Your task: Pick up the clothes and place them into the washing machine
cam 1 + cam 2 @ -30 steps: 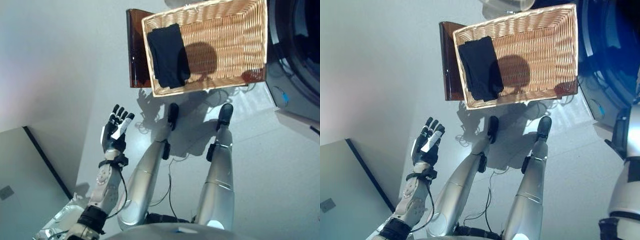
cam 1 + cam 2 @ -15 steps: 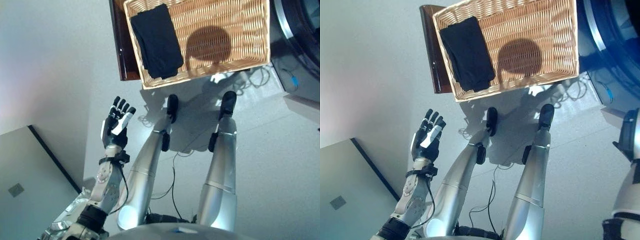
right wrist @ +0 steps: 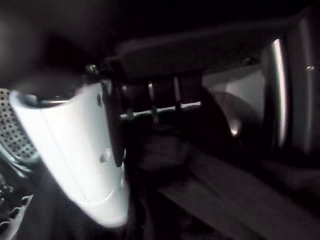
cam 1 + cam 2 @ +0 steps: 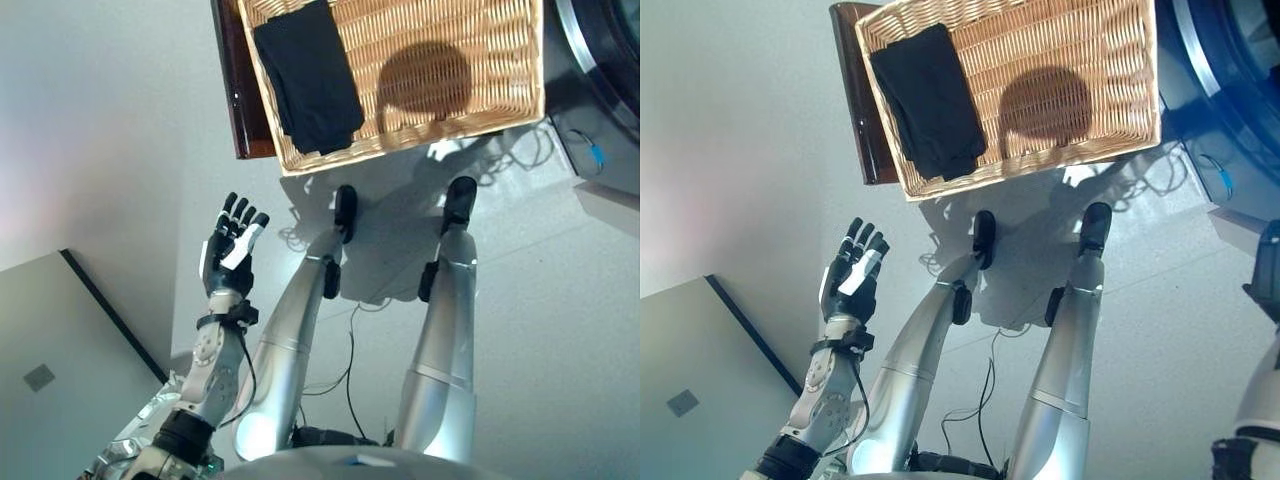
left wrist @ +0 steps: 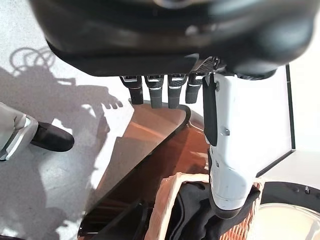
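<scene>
A folded dark cloth (image 4: pixel 308 75) lies at the left end of a wicker basket (image 4: pixel 420 125), also seen as cloth (image 5: pixel 192 217) past my left hand's thumb. My left hand (image 4: pixel 230 252) is raised over the floor, well short of the basket, open and empty with straight fingers. My right hand (image 3: pixel 75 165) shows only in its wrist view, in a dark space with a perforated drum wall (image 3: pixel 10 125). Its fingers are curled closed, and dark cloth (image 3: pixel 210 195) lies beyond them. Contact with that cloth is unclear.
The basket rests on a dark brown wooden stand (image 4: pixel 228 90). The washing machine (image 4: pixel 600 50) stands at the upper right, beside the basket. A grey panel with a dark edge (image 4: pixel 60 370) fills the lower left.
The whole picture has shifted, so the basket sits higher in the eye views; the camera moved. My left hand stays raised and open.
</scene>
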{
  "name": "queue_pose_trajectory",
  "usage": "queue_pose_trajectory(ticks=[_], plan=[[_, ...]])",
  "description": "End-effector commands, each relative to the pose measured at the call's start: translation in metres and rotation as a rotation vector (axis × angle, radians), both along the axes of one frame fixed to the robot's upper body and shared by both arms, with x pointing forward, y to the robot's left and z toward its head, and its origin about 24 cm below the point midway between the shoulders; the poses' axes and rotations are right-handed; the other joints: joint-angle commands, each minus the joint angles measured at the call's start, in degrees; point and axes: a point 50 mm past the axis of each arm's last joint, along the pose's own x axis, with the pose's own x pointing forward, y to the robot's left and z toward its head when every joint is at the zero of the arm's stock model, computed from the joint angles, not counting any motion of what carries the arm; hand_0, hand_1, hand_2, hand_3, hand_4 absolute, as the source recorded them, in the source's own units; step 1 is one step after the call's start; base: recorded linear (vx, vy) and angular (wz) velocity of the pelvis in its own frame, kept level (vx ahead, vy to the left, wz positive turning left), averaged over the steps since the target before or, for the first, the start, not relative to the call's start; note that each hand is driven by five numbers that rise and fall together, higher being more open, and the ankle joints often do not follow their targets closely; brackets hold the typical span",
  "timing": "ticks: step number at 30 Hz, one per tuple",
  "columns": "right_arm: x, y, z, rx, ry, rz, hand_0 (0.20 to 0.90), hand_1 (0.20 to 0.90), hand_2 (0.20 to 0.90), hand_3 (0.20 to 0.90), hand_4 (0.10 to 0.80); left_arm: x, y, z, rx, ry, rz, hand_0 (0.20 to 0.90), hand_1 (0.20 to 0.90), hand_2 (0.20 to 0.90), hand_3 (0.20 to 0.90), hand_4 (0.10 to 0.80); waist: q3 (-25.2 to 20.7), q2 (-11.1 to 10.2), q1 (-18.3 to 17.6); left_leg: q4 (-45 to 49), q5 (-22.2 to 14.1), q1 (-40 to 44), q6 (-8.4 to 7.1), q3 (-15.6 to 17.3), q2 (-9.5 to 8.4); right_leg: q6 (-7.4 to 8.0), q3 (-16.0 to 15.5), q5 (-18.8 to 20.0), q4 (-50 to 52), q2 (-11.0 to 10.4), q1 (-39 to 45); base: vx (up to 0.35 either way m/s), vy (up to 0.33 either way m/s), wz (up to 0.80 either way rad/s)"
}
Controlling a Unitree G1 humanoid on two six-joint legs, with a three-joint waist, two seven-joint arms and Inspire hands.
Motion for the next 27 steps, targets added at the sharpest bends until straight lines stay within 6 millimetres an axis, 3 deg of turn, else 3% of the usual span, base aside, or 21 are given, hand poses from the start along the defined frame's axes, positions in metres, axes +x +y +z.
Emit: queue_pose_trajectory(ticks=[1,18,27], plan=[[-0.057,-0.035,0.025,-0.132,-0.047,-0.251,0.900,0.900,0.900,0.900,0.800,-0.011,0.029,0.012,-0.021,-0.090,0.141,0.900,0.900,0.900,0.900,0.800,-1.14,6.06,-1.55,-4.27,2.54,-1.35,-5.67,-2.43,2.55,-5.56,-5.55,-9.87,9.15,4.95,0.01,0.000,0.000,0.00],[-0.048,-0.033,0.010,-0.101,-0.035,-0.263,0.900,0.900,0.900,0.900,0.800,-0.010,0.035,0.013,-0.009,-0.088,0.160,0.900,0.900,0.900,0.900,0.800,-1.14,5.41,-1.18,-5.97,2.80,0.87,-4.99,-2.32,2.07,-5.15,-6.12,-8.89,7.19,4.89,2.46,-0.007,0.021,-0.01],[-0.032,-0.018,0.008,-0.163,-0.045,-0.266,0.900,0.900,0.900,0.900,0.800,-0.009,0.036,0.015,0.000,-0.102,0.161,0.900,0.900,0.900,0.900,0.800,-1.14,4.88,-0.55,-7.70,3.27,3.25,-4.68,-2.39,1.90,-4.33,-6.92,-7.21,3.29,4.62,6.10,-0.008,0.039,-0.05]])
